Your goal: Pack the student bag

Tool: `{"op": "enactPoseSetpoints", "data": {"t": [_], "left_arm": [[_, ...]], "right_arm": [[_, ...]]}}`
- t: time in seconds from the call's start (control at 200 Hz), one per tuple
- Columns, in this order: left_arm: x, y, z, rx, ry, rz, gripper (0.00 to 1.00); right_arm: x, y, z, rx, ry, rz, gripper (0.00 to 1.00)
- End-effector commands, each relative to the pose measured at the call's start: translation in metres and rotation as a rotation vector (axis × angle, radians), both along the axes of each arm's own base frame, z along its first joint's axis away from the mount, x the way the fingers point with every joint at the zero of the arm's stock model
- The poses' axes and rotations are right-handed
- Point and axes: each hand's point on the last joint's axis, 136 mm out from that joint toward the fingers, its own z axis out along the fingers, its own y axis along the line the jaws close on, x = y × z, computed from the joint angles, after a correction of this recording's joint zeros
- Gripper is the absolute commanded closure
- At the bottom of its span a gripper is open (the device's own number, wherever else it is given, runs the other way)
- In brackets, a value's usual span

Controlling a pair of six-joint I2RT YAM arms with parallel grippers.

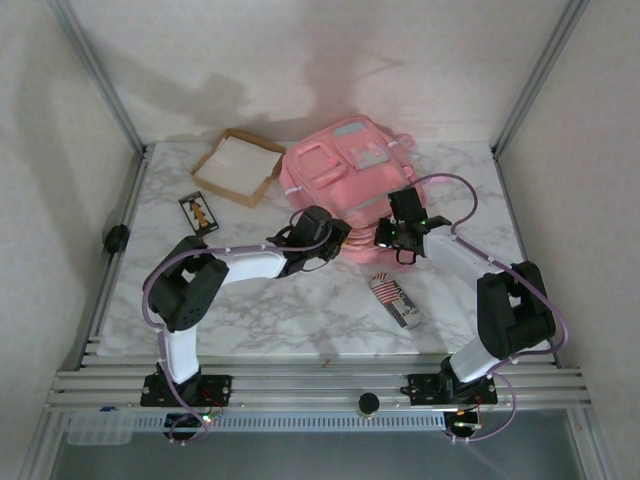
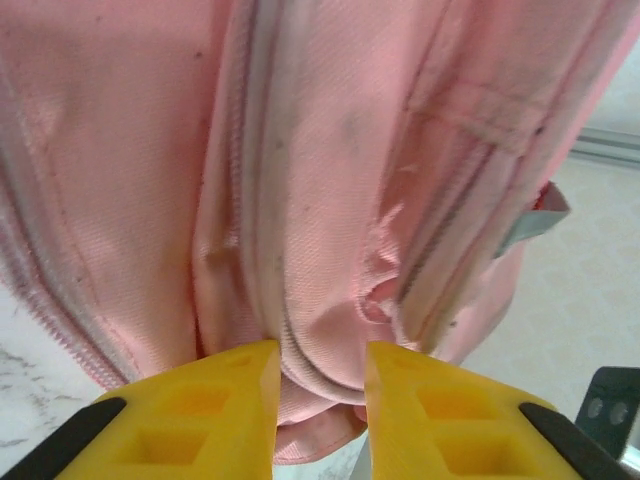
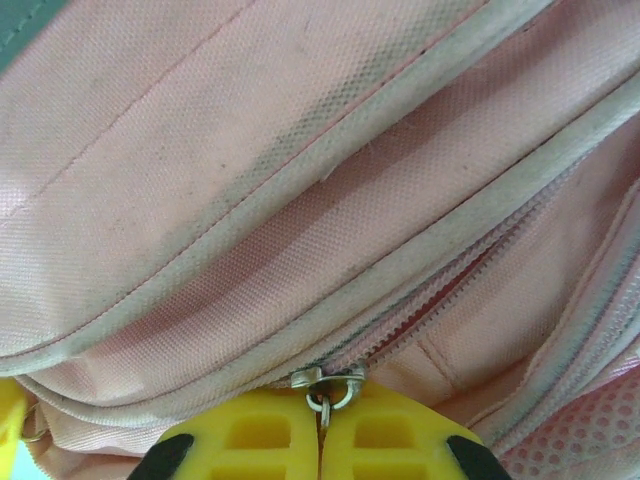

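Student bag: the student bag (image 1: 340, 175) lies front pockets up at the far middle of the bench (image 1: 290, 310), its near end touching both hands.
Long axis: roughly far edge to near edge, tipped a little toward the far left corner. The pale panel sits at the far end. The zipped end seems to point at the arms.
Left hand: the left hand (image 2: 320, 360) is at the bag's near-left end, its yellow fingers (image 2: 240, 385) a little apart and not yet closed on a fold of pink fabric beside a zip seam.
Right hand: the right hand (image 3: 322, 405) is at the near-right end, fingers together on the zip pull (image 3: 322, 383), whose ring sits right at the tips.
Zip line: the zip track (image 3: 440, 300) runs from the pull up and to the right in the right wrist view, along the bag's edge.
Deciding relation: the bag lies straight ahead of both hands. The right hand has the pull, so the next move probably follows that track while the left braces the fabric.
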Motion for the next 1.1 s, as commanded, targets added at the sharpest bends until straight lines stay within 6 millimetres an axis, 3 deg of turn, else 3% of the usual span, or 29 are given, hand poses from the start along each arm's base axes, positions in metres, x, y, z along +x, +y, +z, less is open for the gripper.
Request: {"op": "enactPoseSetpoints", "data": {"t": [0.0, 0.195, 0.31, 0.491, 0.531, 0.796, 0.966, 1.097], "left_arm": [[-0.002, -0.004, -0.009, 0.009, 0.039, 0.021, 0.70], [0.002, -0.006, -0.016, 0.026, 0.039, 0.063, 0.66], [0.009, -0.009, -0.028, 0.049, 0.047, 0.106, 0.71], [0.020, 0.007, -0.032, 0.057, 0.018, 0.195, 0.93], [0.022, 0.014, -0.032, 0.073, 0.016, 0.209, 1.00], [0.015, 0.080, -0.027, 0.187, -0.010, 0.263, 1.00], [0.003, 0.118, -0.034, 0.263, 0.008, 0.229, 1.00], [0.003, 0.154, -0.026, 0.324, -0.017, 0.214, 1.00]], "right_arm": [[0.001, 0.011, 0.012, 0.035, -0.038, 0.037, 1.00], [0.001, 0.011, 0.012, 0.041, -0.044, 0.034, 1.00], [0.003, 0.016, 0.015, 0.062, -0.047, 0.037, 1.00], [-0.001, 0.006, 0.013, 0.022, -0.039, 0.011, 1.00], [-0.001, 0.001, 0.013, -0.001, -0.037, 0.000, 1.00], [-0.009, -0.032, 0.016, -0.094, -0.014, -0.054, 1.00], [-0.010, -0.045, 0.022, -0.114, -0.007, -0.064, 1.00], [-0.008, -0.053, 0.027, -0.127, -0.008, -0.074, 1.00]]}}
